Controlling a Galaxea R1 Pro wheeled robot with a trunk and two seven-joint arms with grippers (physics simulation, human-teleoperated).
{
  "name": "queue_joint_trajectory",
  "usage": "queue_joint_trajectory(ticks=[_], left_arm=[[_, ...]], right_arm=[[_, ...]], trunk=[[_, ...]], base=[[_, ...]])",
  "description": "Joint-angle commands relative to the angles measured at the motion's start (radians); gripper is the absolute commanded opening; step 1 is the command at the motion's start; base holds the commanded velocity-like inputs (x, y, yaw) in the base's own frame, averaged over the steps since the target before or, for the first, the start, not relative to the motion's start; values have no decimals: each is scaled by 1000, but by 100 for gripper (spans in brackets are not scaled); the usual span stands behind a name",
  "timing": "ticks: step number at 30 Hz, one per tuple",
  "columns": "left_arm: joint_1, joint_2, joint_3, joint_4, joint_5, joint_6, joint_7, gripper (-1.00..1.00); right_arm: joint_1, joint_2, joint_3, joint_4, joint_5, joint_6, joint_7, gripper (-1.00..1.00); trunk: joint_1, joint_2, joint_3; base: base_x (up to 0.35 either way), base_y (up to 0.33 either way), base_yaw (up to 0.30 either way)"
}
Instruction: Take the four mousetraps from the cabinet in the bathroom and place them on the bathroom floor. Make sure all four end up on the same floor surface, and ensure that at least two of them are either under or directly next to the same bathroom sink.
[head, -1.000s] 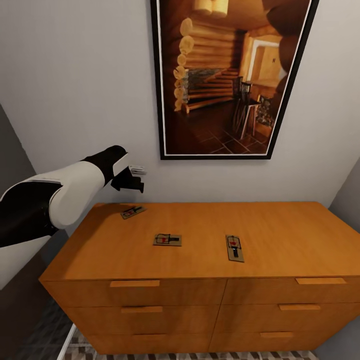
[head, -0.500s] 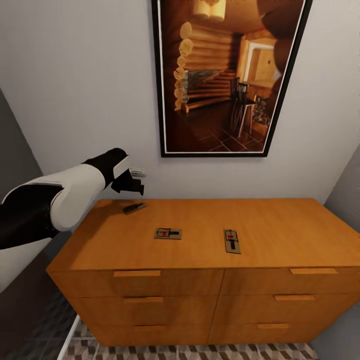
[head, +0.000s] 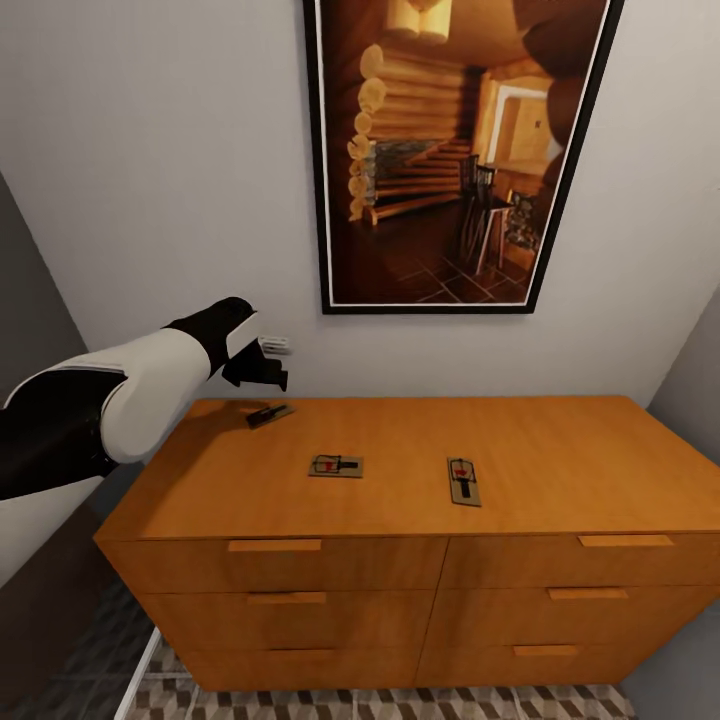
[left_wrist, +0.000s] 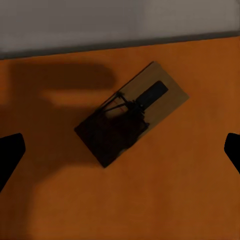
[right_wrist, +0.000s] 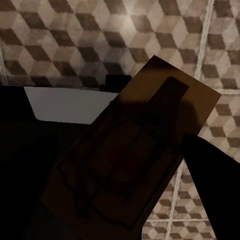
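Three mousetraps lie on top of the orange-brown cabinet: one at the back left, one in the middle and one to its right. My left gripper hovers above the back-left mousetrap, open, with its dark fingertips far apart on either side of it and not touching. In the right wrist view another mousetrap sits close to the camera between the dark fingers of my right gripper, which is shut on it above the cube-pattern bathroom floor.
A large framed picture hangs on the grey wall behind the cabinet. A small white part of my left gripper shows against the wall. Cube-pattern tiles run along the cabinet's foot, and darker tiles lie at the left.
The camera pulled back slightly a second ago, so the whole picture shifted. My left gripper keeps its place over the back-left mousetrap, and the mousetraps have not moved.
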Motion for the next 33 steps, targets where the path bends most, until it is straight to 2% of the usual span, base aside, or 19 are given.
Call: queue_joint_trajectory(ticks=[1,33], left_arm=[[-1,0,-4,2,1,1,1,100],[0,0,-4,0,0,1,1,100]], right_arm=[[0,0,-8,-1,11,5,0,-100],[0,2,-8,-1,11,4,0,-100]], trunk=[[0,-1,-1],[0,-1,-48]], base=[[0,0,0],[0,0,0]])
